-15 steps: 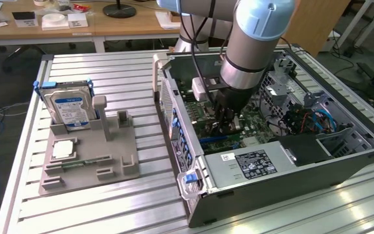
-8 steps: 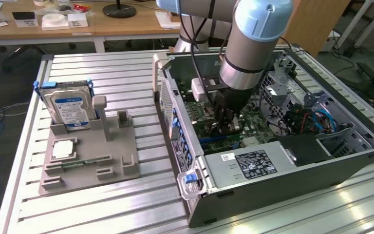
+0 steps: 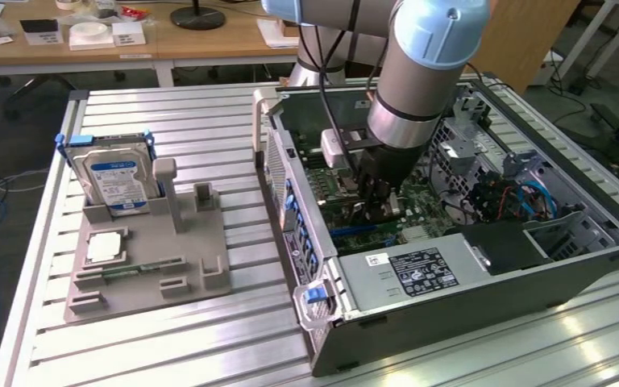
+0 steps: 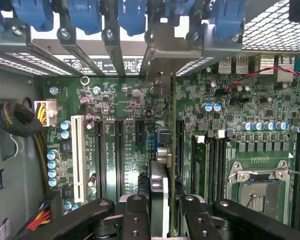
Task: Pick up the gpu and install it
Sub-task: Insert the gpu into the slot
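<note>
- The arm reaches down into the open computer case (image 3: 471,266), which lies on its side on the slatted table (image 3: 180,347) so that the motherboard (image 4: 115,105) faces upward for access.
- The gripper (image 4: 159,210) has its fingers (image 4: 135,215) closed against both faces of the gpu (image 4: 159,185), a thin card held edge-on and upright, so that its lower edge can meet a slot.
- The card's silver-grey bracket (image 4: 162,55) stands at the rear slot openings beneath the blue retaining clips (image 4: 135,15), which suggests the card is aligned with an expansion slot (image 4: 119,150); whether it is fully seated cannot be told.
- In the exterior view the gripper (image 3: 380,201) is low over the board, between the drive cage and the case wall.
- On the grey fixture (image 3: 143,266) at the exterior view's left, a hard drive (image 3: 116,181) stands upright in its holder, well apart from the work.
</note>
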`<state>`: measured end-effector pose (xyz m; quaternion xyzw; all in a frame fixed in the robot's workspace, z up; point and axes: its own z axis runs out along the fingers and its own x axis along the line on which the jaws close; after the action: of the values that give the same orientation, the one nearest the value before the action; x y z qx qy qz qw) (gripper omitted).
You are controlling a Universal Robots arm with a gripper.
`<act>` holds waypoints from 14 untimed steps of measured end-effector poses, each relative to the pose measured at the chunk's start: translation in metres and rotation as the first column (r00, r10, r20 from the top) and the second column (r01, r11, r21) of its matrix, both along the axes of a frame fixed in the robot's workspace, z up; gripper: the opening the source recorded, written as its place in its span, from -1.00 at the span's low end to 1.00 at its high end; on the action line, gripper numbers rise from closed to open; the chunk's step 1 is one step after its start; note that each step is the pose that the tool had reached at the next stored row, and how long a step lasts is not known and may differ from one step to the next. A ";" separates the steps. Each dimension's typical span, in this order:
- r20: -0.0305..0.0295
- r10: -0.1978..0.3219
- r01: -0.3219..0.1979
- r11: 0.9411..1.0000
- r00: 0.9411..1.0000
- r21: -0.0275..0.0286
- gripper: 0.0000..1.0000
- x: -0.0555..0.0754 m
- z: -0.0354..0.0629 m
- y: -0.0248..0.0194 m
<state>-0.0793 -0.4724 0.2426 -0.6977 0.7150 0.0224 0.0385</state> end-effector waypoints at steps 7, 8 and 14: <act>-0.006 0.000 0.000 1.000 1.000 0.000 -0.45 0.000 0.0000 0.0001; -0.008 0.000 0.000 1.000 1.000 0.000 -0.45 0.000 0.0000 0.0000; -0.009 0.000 0.000 1.000 1.000 0.000 -0.45 0.000 -0.0006 -0.0015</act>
<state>-0.0794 -0.4739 0.2419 -0.6975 0.7152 0.0257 0.0353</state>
